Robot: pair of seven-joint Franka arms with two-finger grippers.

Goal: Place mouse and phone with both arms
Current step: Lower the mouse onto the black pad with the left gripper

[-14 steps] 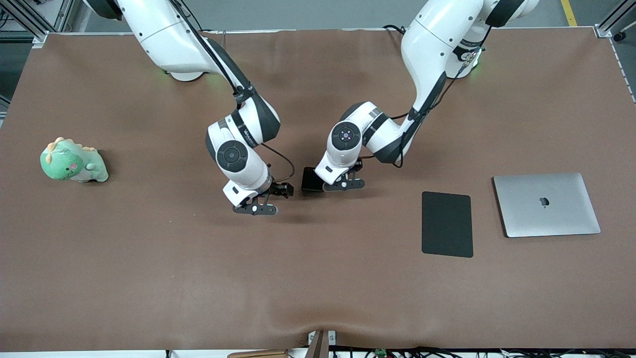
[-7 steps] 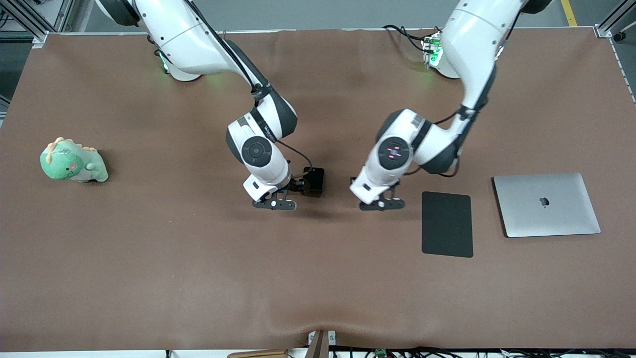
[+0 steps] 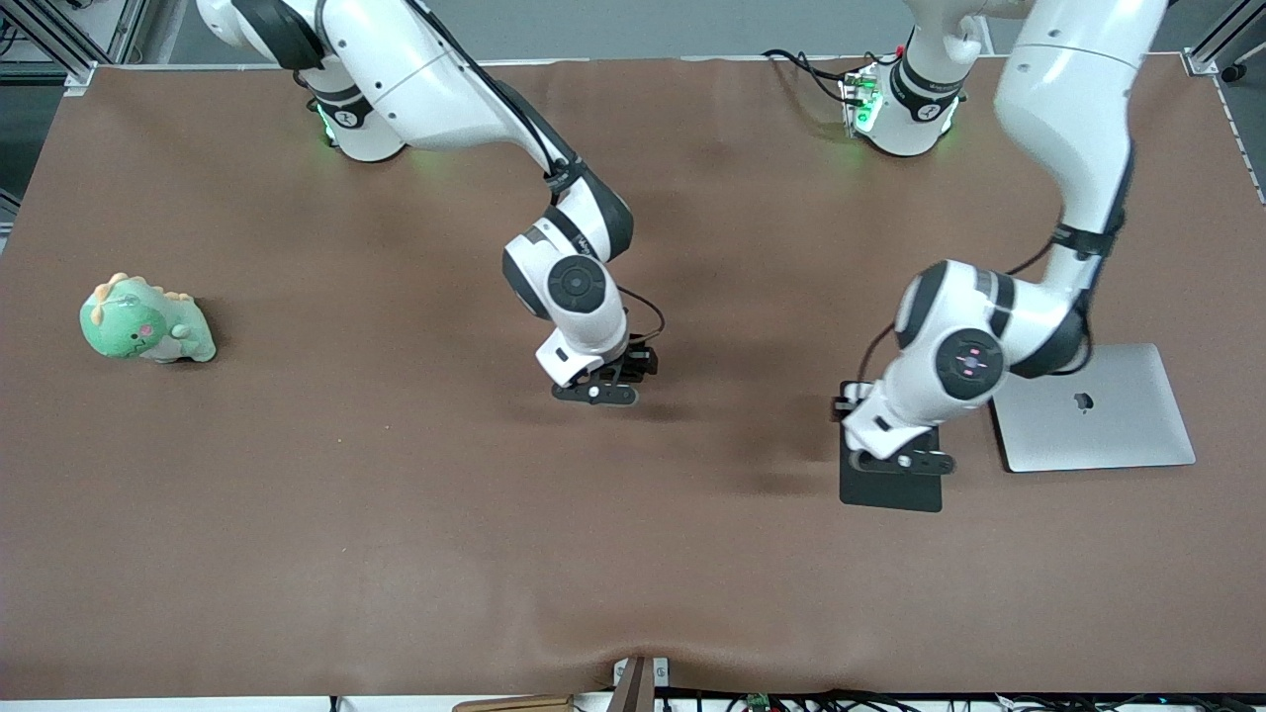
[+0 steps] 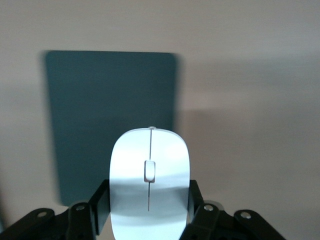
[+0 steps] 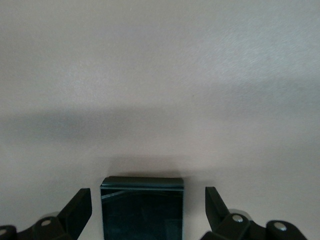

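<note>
Mouse (image 4: pixel 149 180) sits gripped tight in my left gripper (image 3: pixel 895 462), up over the black pad (image 4: pixel 107 120). My right gripper (image 5: pixel 148 210) hangs spread wide around the phone (image 5: pixel 142 207) near the desk's (image 3: pixel 396 514) middle.

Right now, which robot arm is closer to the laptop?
Left. The left gripper, holding the mouse, is over the black pad beside the laptop; the right gripper is mid-table over the phone.
</note>
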